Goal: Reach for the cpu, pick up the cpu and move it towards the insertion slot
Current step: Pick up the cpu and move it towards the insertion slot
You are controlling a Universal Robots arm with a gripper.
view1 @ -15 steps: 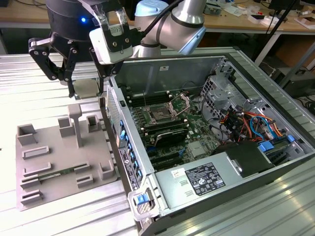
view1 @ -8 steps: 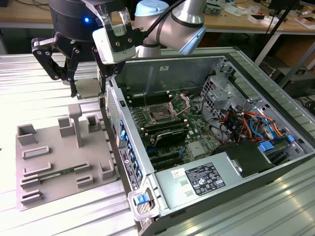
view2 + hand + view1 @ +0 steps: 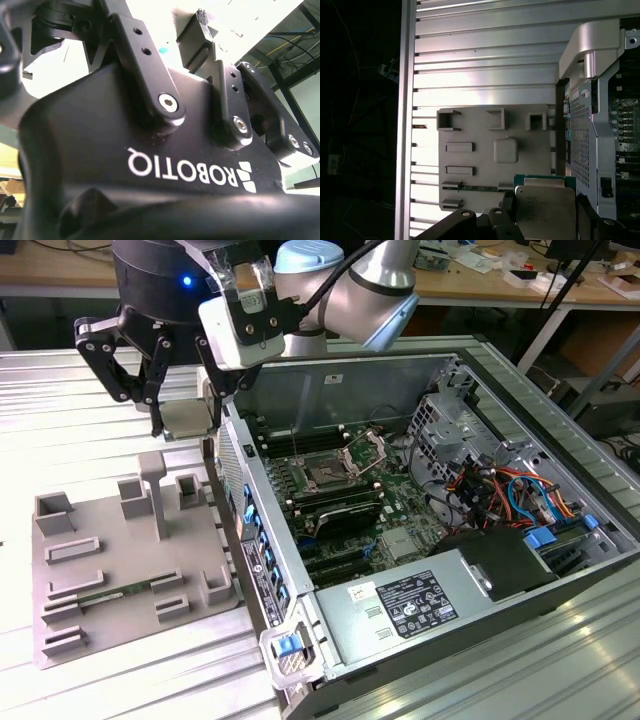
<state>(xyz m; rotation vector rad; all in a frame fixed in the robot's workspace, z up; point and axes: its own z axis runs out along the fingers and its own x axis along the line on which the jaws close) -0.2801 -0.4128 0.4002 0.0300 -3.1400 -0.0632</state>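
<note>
In the exterior view my gripper (image 3: pixel 186 412) hangs over the far end of the grey tray (image 3: pixel 120 570), just outside the computer case's side wall. It is shut on the cpu (image 3: pixel 188 418), a small silvery square held flat between the black fingers. The first wrist view shows the cpu (image 3: pixel 545 205) with its metal top and green rim clamped between my fingers (image 3: pixel 506 220), above the tray (image 3: pixel 480 170). The insertion slot (image 3: pixel 326 474), a dark square socket with a raised metal bracket, sits on the green board inside the case, towards the exterior view's right of the gripper.
The open computer case (image 3: pixel 400 540) has an upright perforated side wall (image 3: pixel 232 465) between the tray and the board. Inside are black memory slots (image 3: pixel 345 520), a power supply (image 3: pixel 415 605) and coloured cables (image 3: pixel 500 490). The tray has raised grey posts (image 3: pixel 152 485). Everything rests on a slatted aluminium table (image 3: pixel 90 380).
</note>
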